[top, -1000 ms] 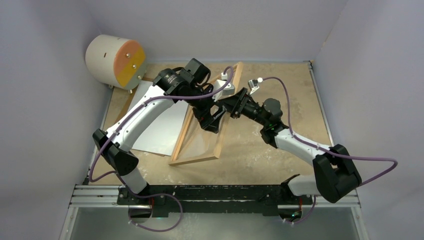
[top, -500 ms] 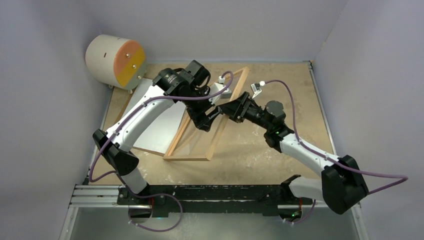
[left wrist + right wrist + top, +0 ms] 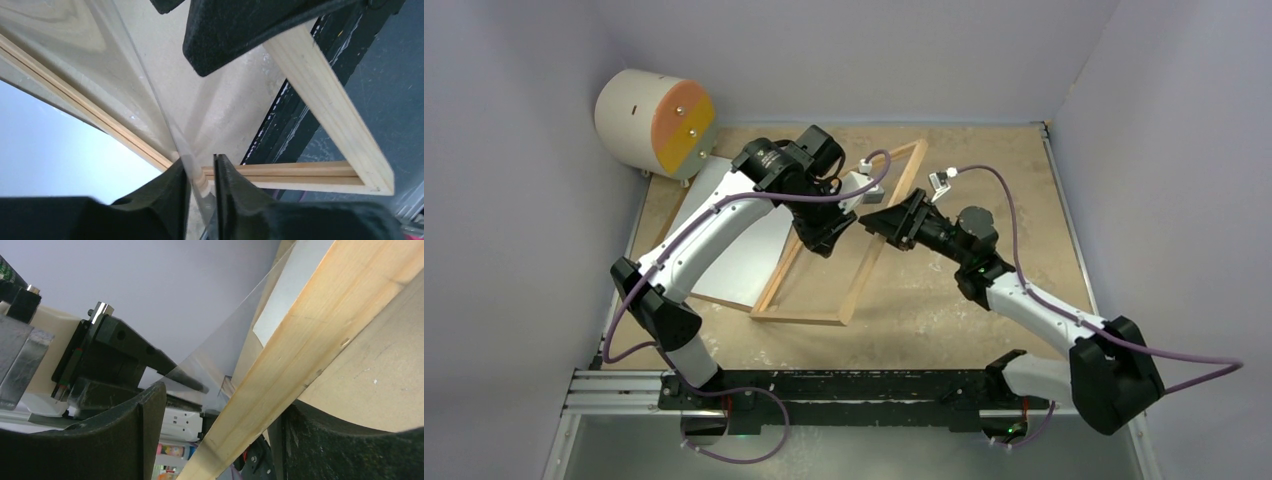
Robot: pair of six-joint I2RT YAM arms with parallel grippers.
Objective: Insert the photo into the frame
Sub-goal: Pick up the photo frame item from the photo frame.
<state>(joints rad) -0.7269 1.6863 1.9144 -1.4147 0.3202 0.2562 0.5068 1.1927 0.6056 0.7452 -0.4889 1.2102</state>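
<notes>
Closes the left pincer (image 3: pixel 200 172) down from wide to a narrow slot over the middle of the frame (image 3: pixel 861 280), and seems to nip the edge of the clear pane (image 3: pixel 152 85) there, since that thin sheet runs straight in between the two fingers. Keeps the right pincer (image 3: pixel 225 405) as before, fairly wide and clamped across the frame's wooden side rail. Swings the frame slightly meanwhile, far end raised and carried a little toward the right arm, near rail slanting up off the bench (image 3: pixel 924 300). Leaves the photo (image 3: pixel 749 255) outside the frame, flat just beside the frame's rail on the left arm's side, white back up. Points, probably, to a two-handed hold for parting pane from wood or steadying the opening. Means loading not yet begun, with the photo ungripped and both pincers busy on the frame.
</notes>
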